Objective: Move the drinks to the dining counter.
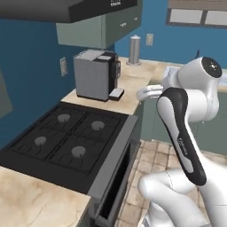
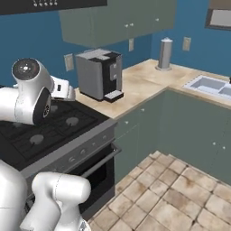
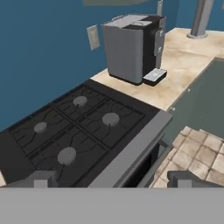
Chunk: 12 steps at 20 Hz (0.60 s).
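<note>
The drinks are out of view, and so is the dining counter. My gripper [image 3: 113, 180] hangs open above the front edge of a black stove [image 3: 83, 127]. Its two dark fingertips [image 3: 41, 179] stand far apart with nothing between them. The hand looks down across the burners toward a grey coffee machine [image 3: 133, 48].
The four-burner stove [image 1: 66, 133] sits between beige marble worktops [image 1: 133, 84]. The coffee machine [image 1: 95, 73] stands beyond it, with a metal cylinder [image 1: 134, 49] in the back corner. A sink [image 2: 212, 85] lies to the right, a range hood [image 1: 66, 11] overhangs the stove, and the floor [image 2: 180, 189] is tiled.
</note>
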{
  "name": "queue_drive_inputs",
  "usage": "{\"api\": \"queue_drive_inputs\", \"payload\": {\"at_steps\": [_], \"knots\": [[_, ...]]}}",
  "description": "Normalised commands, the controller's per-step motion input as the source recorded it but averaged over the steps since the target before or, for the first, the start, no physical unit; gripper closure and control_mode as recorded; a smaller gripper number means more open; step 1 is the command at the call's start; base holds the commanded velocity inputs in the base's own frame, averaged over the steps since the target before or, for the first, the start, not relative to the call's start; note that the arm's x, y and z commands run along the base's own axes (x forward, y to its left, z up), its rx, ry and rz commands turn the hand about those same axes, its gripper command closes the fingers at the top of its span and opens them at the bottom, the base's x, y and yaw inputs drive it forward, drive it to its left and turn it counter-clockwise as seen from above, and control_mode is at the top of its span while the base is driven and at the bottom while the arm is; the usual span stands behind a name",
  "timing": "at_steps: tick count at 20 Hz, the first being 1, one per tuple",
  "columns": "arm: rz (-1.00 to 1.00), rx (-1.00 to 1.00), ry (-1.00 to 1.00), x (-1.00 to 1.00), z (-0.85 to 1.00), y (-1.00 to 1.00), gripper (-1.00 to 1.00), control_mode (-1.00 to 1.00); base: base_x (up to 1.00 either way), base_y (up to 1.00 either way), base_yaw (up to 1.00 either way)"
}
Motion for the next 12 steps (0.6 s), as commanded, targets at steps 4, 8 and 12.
{"api": "queue_drive_inputs", "payload": {"at_steps": [4,8,12], "knots": [[0.0,0.0,0.0,0.0,0.0,0.0,-1.0,1.0,-0.73,0.21,0.15],[0.0,0.0,0.0,0.0,0.0,0.0,-1.0,1.0,-0.72,0.2,0.15],[0.0,0.0,0.0,0.0,0.0,0.0,-1.0,1.0,-0.67,0.23,0.16]]}}
